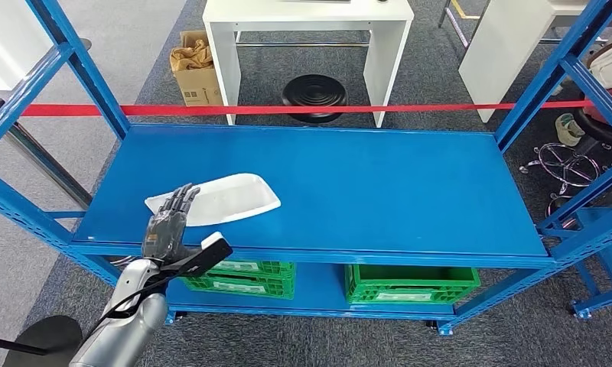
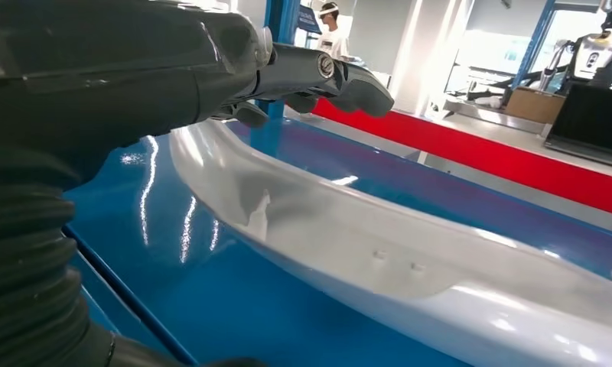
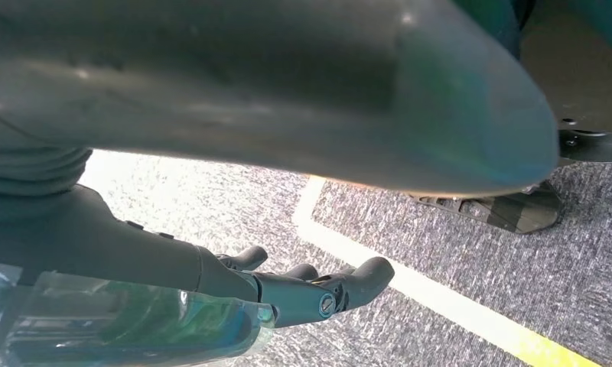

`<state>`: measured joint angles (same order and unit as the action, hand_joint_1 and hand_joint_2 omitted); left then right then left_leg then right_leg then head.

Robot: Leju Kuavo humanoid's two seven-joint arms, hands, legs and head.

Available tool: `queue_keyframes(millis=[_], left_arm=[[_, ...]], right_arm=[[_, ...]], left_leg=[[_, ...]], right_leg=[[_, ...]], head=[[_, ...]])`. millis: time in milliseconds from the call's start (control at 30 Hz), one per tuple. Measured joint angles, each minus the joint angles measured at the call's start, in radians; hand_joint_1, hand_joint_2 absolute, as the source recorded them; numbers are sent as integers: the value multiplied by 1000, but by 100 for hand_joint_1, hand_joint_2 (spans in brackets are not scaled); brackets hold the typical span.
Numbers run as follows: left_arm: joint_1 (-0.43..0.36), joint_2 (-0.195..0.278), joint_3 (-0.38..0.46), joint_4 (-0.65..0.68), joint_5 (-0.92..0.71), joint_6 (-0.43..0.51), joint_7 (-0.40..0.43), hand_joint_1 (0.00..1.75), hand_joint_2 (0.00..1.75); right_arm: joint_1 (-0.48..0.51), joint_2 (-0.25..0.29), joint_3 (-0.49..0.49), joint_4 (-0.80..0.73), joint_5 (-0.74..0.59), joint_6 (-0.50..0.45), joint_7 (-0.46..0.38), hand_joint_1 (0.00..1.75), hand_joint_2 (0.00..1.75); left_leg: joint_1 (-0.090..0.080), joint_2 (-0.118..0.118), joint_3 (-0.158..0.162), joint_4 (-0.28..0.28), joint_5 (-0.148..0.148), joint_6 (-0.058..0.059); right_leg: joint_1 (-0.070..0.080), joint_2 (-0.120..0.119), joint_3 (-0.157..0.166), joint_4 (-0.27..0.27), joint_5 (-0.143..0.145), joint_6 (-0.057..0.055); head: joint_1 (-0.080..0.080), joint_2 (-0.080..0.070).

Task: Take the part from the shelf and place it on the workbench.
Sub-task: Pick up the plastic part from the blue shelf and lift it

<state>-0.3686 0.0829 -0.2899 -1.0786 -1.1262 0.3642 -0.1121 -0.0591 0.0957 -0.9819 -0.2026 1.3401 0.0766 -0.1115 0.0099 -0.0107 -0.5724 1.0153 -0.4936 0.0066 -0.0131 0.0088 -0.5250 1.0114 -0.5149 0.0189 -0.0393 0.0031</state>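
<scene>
A white, shallow, elongated plastic part (image 1: 222, 199) lies on the blue shelf top (image 1: 364, 183), toward its front left. My left hand (image 1: 167, 223) reaches over the shelf's front edge, fingers stretched out above the part's near left end, holding nothing. In the left wrist view the fingers (image 2: 303, 76) hover just over the part's glossy rim (image 2: 379, 252), apart from it. My right hand (image 3: 303, 294) hangs over grey carpet, fingers loosely extended and holding nothing.
Blue uprights (image 1: 81, 69) frame the shelf on both sides. Green crates (image 1: 410, 283) sit on the lower level. Behind a red tape (image 1: 326, 109) stand a white table (image 1: 310, 23), a black stool (image 1: 314, 93) and a cardboard box (image 1: 196, 73). A person (image 2: 330, 27) stands far off.
</scene>
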Motion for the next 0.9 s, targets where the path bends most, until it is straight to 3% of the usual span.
queue_keyframes(millis=[433, 900], left_arm=[[-116, 16, -2, 193, 51, 57, -62, 0, 175], [-185, 10, -35, 290, 61, 70, -81, 0, 175]], right_arm=[[2, 0, 2, 0, 12, -2, -11, 0, 0], [4, 0, 2, 0, 12, -2, -21, 0, 0]], left_leg=[[0, 0, 0, 0, 0, 0], [0, 0, 0, 0, 0, 0]], right_leg=[[0, 0, 0, 0, 0, 0], [0, 0, 0, 0, 0, 0]], head=[[0, 0], [0, 0]])
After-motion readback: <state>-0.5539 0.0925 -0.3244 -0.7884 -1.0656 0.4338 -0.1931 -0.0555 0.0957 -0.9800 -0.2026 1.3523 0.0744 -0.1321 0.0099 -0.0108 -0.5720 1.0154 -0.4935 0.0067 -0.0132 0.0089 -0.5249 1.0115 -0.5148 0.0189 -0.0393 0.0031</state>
